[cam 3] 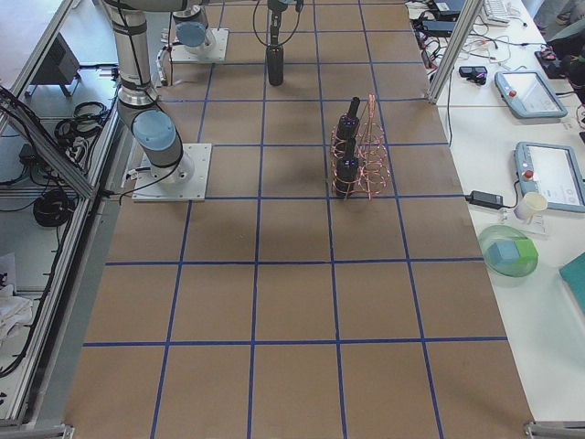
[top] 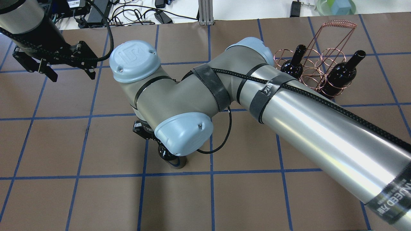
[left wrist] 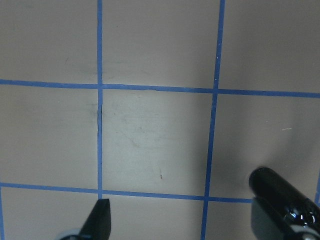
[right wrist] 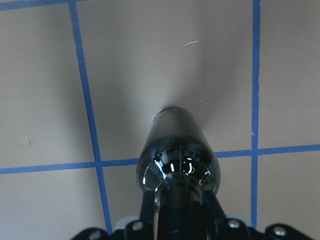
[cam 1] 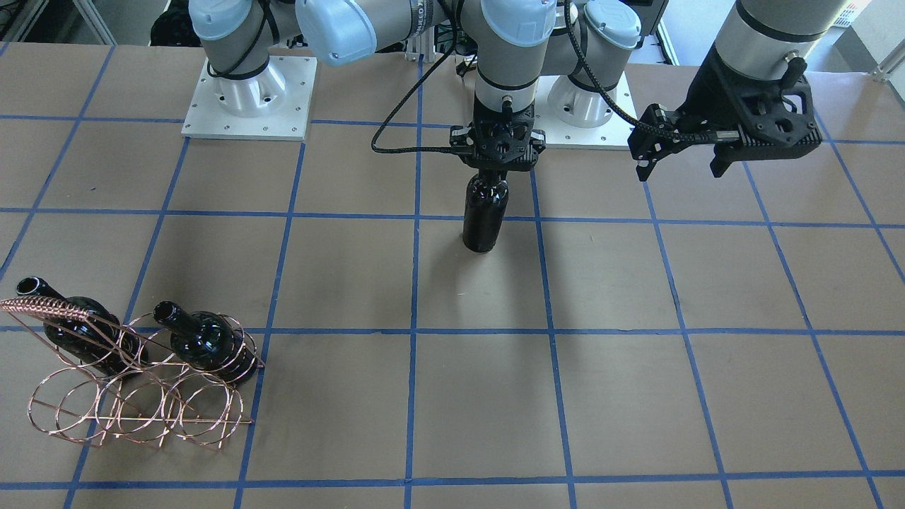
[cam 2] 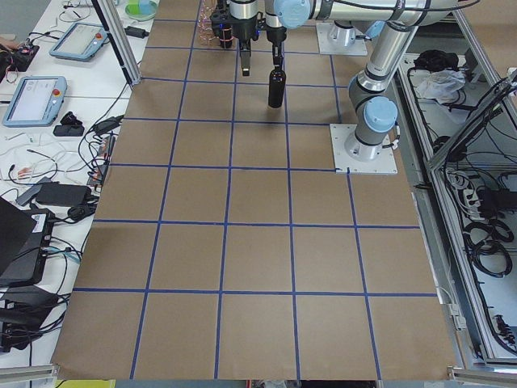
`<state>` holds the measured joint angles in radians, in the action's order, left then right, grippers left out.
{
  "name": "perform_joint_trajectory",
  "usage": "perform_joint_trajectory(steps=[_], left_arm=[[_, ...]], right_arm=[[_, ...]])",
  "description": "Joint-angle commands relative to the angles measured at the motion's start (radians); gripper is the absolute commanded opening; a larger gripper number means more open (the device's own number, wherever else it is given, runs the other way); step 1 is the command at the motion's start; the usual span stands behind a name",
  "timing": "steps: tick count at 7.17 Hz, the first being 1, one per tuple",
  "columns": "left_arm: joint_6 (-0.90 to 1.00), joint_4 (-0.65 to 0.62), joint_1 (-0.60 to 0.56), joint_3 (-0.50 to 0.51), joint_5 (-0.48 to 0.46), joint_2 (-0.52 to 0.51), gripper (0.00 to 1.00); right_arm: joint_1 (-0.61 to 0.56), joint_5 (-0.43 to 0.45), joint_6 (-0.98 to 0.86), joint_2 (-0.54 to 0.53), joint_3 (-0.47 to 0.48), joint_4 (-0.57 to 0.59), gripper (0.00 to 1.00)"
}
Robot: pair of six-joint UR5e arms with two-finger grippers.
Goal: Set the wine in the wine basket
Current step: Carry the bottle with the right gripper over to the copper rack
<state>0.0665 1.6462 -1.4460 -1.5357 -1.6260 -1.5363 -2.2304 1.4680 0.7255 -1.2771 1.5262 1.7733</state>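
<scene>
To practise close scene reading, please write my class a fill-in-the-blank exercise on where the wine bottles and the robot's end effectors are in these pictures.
1. The wine basket already holds ___ bottles.
2. The third bottle, upright, is gripped by the ___ end effector.
3. The left end effector is open and holds ___.
Missing words: two; right; nothing.

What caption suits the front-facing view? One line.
Right pincer holds the wine by its neck; wine basket already carries two bottles.
</scene>
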Motion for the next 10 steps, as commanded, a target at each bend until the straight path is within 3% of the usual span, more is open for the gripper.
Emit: perform_joint_trajectory(steps=[1, 3, 7, 10], left_arm=[[-0.002, -0.005, -0.002, -0.001, 0.005, 0.001, 1.00], [-0.001, -0.005, -0.004, -0.001, 0.002, 0.002, 1.00], [-0.001, -0.005, -0.004, -0.001, 0.002, 0.002, 1.00], [-0.001, -0.006, -0.004, -0.001, -0.023, 0.002, 1.00]], right_arm=[[0.000, -0.012, -0.004, 0.001, -0.001, 0.003, 0.23], [0.059, -0.021, -0.067, -0.037, -0.015, -0.009, 0.22], [0.332, -0.006, -0.373, -0.204, -0.017, -0.280, 0.22], [0.587, 0.130, -0.674, -0.258, -0.023, -0.374, 0.21]])
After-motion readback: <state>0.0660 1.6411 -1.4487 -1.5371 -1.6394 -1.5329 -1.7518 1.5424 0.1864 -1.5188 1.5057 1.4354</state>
